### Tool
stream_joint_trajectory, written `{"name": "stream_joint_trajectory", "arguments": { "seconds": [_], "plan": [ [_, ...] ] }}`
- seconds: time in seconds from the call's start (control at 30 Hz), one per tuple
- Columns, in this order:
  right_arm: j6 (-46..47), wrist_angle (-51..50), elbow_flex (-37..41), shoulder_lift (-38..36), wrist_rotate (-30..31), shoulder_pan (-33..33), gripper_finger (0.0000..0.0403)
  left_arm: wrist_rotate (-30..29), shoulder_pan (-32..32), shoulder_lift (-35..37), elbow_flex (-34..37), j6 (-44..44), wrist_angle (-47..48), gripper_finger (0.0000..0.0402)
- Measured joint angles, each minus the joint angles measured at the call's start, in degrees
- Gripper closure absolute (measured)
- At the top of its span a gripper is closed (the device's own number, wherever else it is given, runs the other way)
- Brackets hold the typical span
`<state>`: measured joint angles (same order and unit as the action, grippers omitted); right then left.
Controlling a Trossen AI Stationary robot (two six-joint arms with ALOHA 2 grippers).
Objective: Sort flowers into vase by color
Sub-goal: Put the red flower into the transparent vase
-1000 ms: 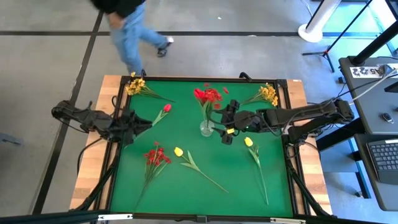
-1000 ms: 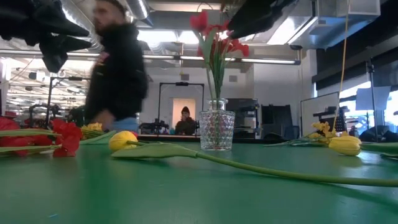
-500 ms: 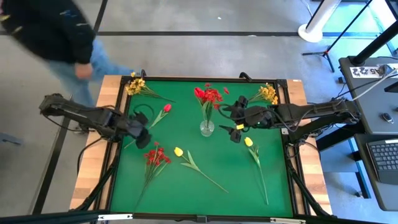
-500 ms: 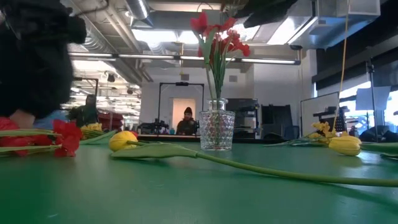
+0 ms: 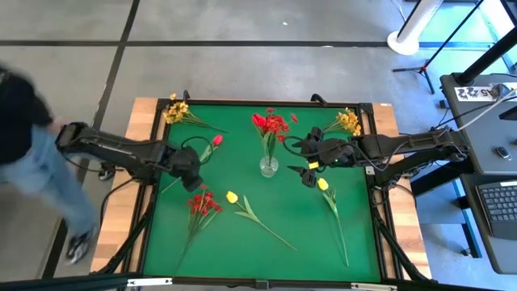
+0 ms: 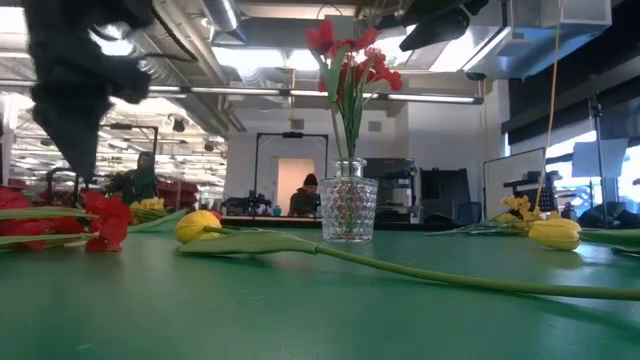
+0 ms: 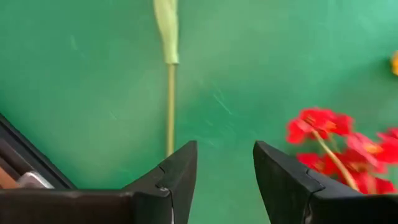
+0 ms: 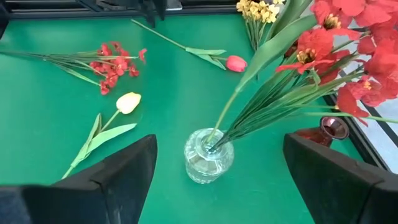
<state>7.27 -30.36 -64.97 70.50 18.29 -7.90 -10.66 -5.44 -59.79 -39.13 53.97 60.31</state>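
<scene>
Meanwhile: L gripper (image 7: 225, 177) part open, empty, above mat (image 5: 355, 242) btwn red tulip (image 5: 216, 140) stem and red spray (image 5: 202, 201). R gripper (image 8: 217, 180) wide open, empty, by vase (image 5: 268, 167) w/ red blooms. Best: centre over stem, descend straight.

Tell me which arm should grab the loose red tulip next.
Left. Its tool is open right over the red tulip stem near the table's left edge. The right tool, open and empty, sits beside the vase, farther from that flower.
</scene>
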Motion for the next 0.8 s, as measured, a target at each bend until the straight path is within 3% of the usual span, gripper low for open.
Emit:
{"name": "stream_joint_trajectory", "arguments": {
  "seconds": [0.2, 0.4, 0.8],
  "plan": [
    [-0.02, -0.20, 0.00, 0.00, -2.18, 0.00, 0.0056, 4.25, 13.33, -6.81, 0.00, -14.37, -4.18, 0.0248],
    [0.26, -0.02, 0.00, 0.02, -2.76, 0.00, 0.0056, 5.24, 22.59, -10.57, 0.00, -24.29, -10.23, 0.0248],
    [1.12, 0.23, 0.00, 0.04, -3.45, 0.00, 0.0056, 6.02, 30.53, -22.60, 0.00, -30.81, -17.27, 0.0248]
  ]
}}
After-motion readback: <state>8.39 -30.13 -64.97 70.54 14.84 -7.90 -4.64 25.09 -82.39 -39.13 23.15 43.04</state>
